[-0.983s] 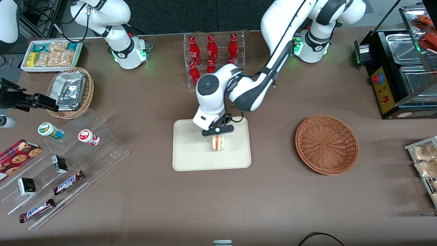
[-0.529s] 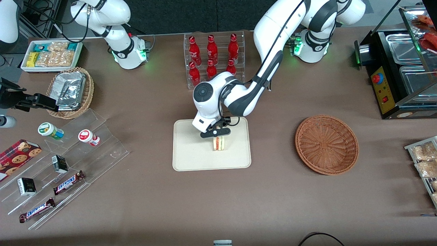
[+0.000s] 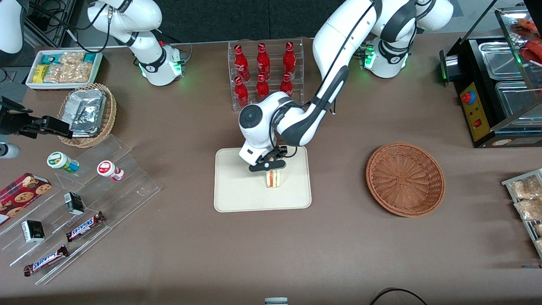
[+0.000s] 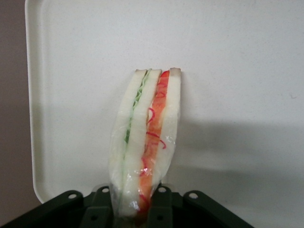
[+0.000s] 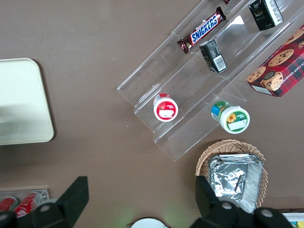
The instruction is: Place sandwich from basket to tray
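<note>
A triangular sandwich point(image 3: 273, 178) stands on its edge on the cream tray point(image 3: 237, 195) at the middle of the table, its red and green filling layers facing the front camera. The left arm's gripper point(image 3: 268, 166) sits directly over the end of the sandwich farther from the camera. In the wrist view the sandwich point(image 4: 145, 142), in clear wrap, runs between the two dark fingers point(image 4: 97, 209), which sit close against its bread sides; its other end rests on the tray point(image 4: 237, 57). The fingers are narrowed to the sandwich's width and grip it. The round reddish-brown basket point(image 3: 405, 178) lies well apart from the tray, toward the working arm's end of the table, with nothing in it. Farther from the camera than the tray, a clear rack of red bottles point(image 3: 263, 67) stands between the two arm bases.
</note>
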